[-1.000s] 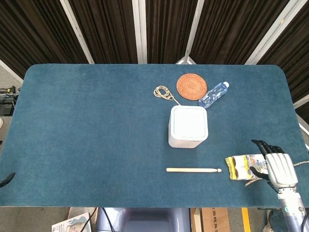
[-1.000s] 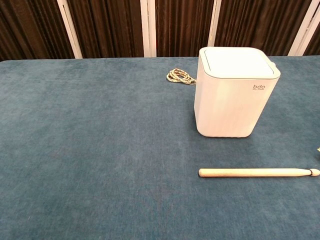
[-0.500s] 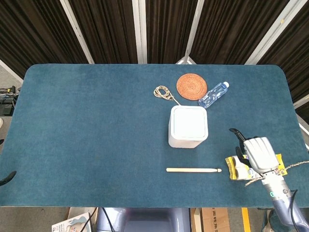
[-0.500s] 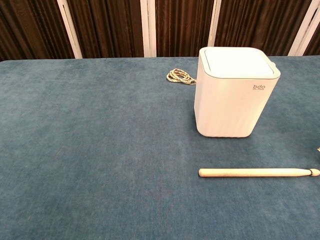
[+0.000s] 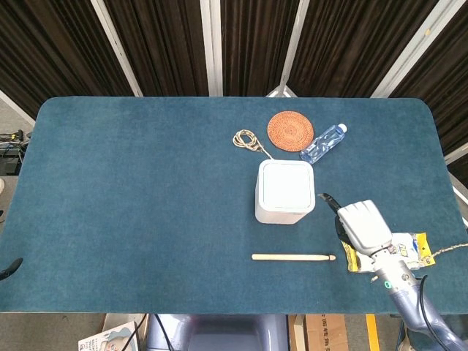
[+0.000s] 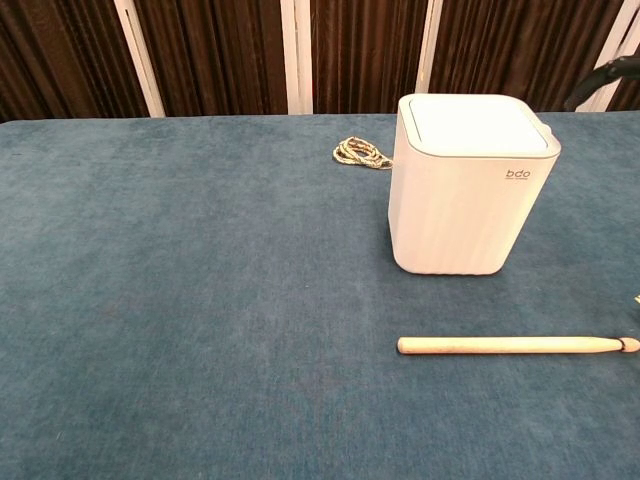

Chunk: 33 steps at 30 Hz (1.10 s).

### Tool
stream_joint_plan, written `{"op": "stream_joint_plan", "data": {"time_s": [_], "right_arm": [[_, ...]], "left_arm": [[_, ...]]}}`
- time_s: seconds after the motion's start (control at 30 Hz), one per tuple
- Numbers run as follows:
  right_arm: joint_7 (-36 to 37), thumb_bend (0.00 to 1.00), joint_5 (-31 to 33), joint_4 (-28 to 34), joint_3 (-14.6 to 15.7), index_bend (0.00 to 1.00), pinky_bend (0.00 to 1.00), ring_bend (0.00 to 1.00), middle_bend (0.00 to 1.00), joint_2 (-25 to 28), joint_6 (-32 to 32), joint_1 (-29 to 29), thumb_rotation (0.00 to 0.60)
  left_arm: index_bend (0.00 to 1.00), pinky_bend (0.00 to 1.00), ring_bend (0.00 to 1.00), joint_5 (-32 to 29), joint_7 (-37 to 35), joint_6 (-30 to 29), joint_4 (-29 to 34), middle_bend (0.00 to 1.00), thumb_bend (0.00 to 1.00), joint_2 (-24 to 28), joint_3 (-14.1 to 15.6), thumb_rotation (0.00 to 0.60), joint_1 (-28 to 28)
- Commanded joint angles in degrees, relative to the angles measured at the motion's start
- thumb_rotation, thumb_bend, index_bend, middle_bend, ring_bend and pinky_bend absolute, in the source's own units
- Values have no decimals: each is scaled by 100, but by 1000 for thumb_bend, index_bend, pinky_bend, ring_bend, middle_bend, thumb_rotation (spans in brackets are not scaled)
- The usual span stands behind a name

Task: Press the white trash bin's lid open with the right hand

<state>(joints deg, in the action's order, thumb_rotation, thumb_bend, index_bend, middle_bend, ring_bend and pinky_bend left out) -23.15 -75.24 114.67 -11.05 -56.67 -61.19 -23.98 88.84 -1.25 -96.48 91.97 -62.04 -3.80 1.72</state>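
The white trash bin point(image 5: 285, 191) stands right of the table's middle, its flat lid point(image 5: 286, 183) down. In the chest view the bin point(image 6: 470, 190) faces me with the lid point(image 6: 476, 123) level on top. My right hand point(image 5: 360, 225) hovers just right of the bin, above the table, one finger out, the others curled, and holding nothing. One dark fingertip point(image 5: 326, 198) reaches toward the bin's right side without touching it. The chest view shows only a dark fingertip point(image 6: 606, 77) at the top right edge. A dark sliver point(image 5: 7, 269) at the left edge may be my left hand.
A wooden stick point(image 5: 292, 257) lies in front of the bin, also in the chest view as the stick point(image 6: 515, 345). A yellow snack packet point(image 5: 403, 248) lies under my right wrist. Behind the bin are a coiled cord point(image 5: 248, 139), a woven coaster point(image 5: 290, 129) and a water bottle point(image 5: 322, 142).
My right hand has moved left and away from me, from over the snack packet to beside the bin. Its fingertip has entered the chest view. The lid has not moved.
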Motion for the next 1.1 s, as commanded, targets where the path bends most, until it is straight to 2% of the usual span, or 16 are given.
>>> {"op": "stream_joint_plan", "data": {"time_s": [0.03, 0.4, 0.77, 1.1], "right_arm": [[-181, 846, 170, 175, -57, 199, 745, 828, 824, 43, 109, -150, 600], [-664, 846, 637, 525, -85, 199, 745, 828, 824, -34, 161, -447, 600], [-956, 847, 1030, 459, 20, 199, 745, 828, 824, -207, 225, -690, 600], [-1059, 846, 1216, 373, 147, 281, 745, 828, 824, -308, 243, -833, 600]], "left_arm": [[163, 0, 0, 4, -2, -9, 0, 42, 164, 0, -2, 600, 2], [162, 0, 0, -12, 2, -33, -3, 42, 164, -7, -14, 600, 15], [162, 0, 0, -9, -53, -65, -16, 41, 164, 4, -22, 600, 31], [163, 0, 0, 35, -66, -91, -30, 41, 163, 2, -7, 600, 42]]}}
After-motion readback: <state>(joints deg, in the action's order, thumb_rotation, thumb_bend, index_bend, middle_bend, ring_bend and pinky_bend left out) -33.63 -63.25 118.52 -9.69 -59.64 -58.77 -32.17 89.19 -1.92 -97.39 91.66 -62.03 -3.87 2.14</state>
